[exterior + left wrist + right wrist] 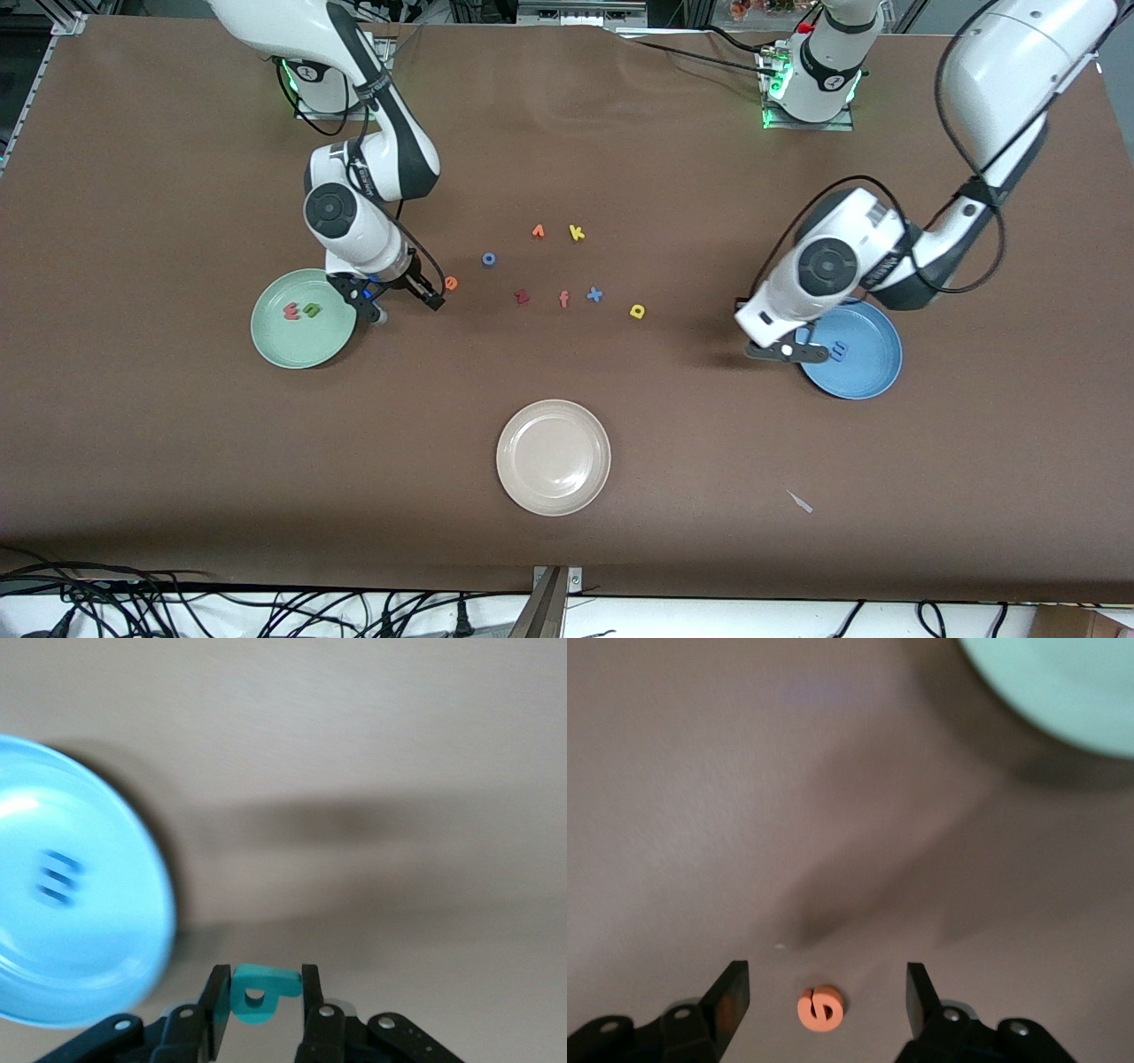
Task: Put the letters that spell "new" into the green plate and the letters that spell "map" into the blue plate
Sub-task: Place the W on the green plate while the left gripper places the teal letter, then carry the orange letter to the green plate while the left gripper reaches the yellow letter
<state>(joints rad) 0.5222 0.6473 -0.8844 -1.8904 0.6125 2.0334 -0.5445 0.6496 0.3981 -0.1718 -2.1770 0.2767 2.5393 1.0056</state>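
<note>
The green plate [304, 347] holds a pinkish-red w [291, 310] and a green n [312, 309]. Beside it my right gripper [407, 306] hangs open low over the table. In the right wrist view the orange e [821, 1007] lies flat between the spread fingers of the gripper [826, 973], untouched; the plate's rim [1063, 682] shows at the corner. My left gripper [784, 351] is at the blue plate's [864, 377] rim and is shut on the teal p [257, 1001]. A blue m [840, 352] lies in that plate. The yellow a [637, 311] lies on the table.
Mid-table lie loose letters: an orange one [538, 231], yellow k [577, 233], blue o [488, 259], dark red z [522, 297], pink f [563, 299], blue x [594, 294]. A cream-white plate [554, 496] sits nearer the front camera, with a small scrap [800, 501] beside it.
</note>
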